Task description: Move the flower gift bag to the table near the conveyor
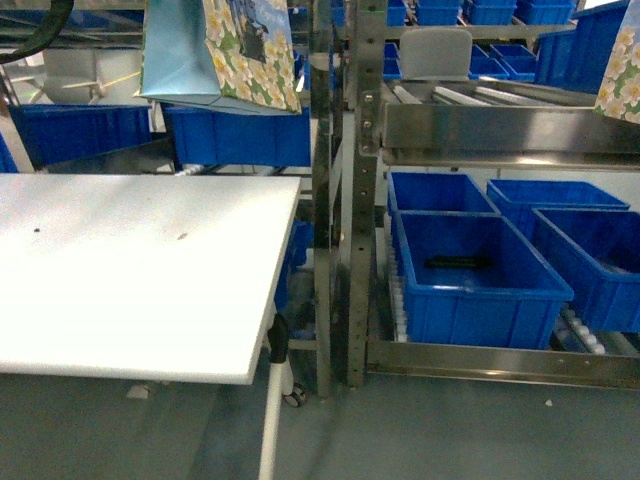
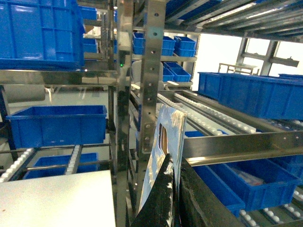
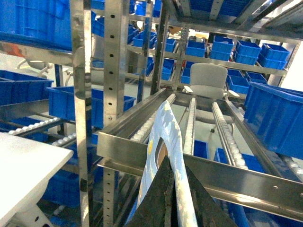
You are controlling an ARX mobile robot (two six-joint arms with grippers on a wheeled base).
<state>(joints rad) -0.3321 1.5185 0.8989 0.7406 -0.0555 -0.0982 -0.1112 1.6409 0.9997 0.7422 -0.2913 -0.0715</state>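
In the head view, a flower gift bag (image 1: 225, 50) hangs in the air at the top left. It is above the far edge of the big white table (image 1: 130, 270) and does not touch it. The bag has white flowers on the front and a plain light blue side. A bit of another flowery bag (image 1: 620, 75) peeks in at the right edge. The shiny conveyor (image 1: 500, 115) with its rollers stands to the right of the table. Blue bins (image 1: 480, 275) sit on the shelf under it. No gripper shows in this view.

In the left wrist view, the left gripper (image 2: 173, 198) has its black fingers pressed together on the top edge of a flower gift bag (image 2: 163, 156). The bag hangs beside a steel post (image 2: 151, 71). A corner of the table (image 2: 57, 201) is low on the left.

In the right wrist view, the right gripper (image 3: 174, 198) pinches the top of the other flowery bag (image 3: 165, 146). The conveyor (image 3: 189, 118) and its rollers lie behind the bag.
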